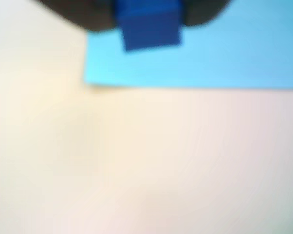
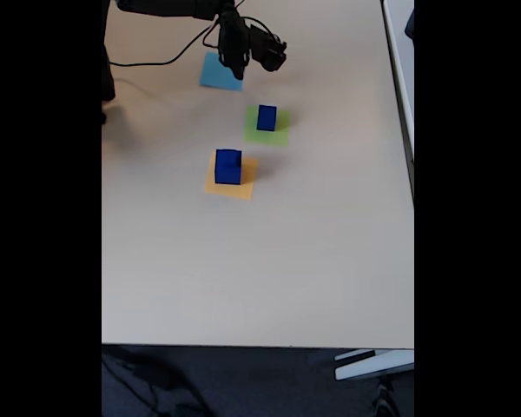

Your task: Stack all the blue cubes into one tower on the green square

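Blue cubes: one (image 2: pixel 267 117) is set on the green square (image 2: pixel 280 135); one (image 2: pixel 228 167) is left on the orange square (image 2: pixel 245 186), nearer; one (image 1: pixel 150 27) is gripped by the gripper (image 2: pixel 236 68) over the far light-blue square (image 1: pixel 224 58). Tower judged barely begun, two cubes outstanding.

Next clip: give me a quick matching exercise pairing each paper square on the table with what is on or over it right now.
Column 1:
1. green square
2. orange-yellow square
3. light-blue square

Column 2:
A. the gripper over it, a blue cube at its tip
B. a blue cube standing on it, arm away
C. the larger-looking blue cube standing on it

Pairs: 1-B, 2-C, 3-A
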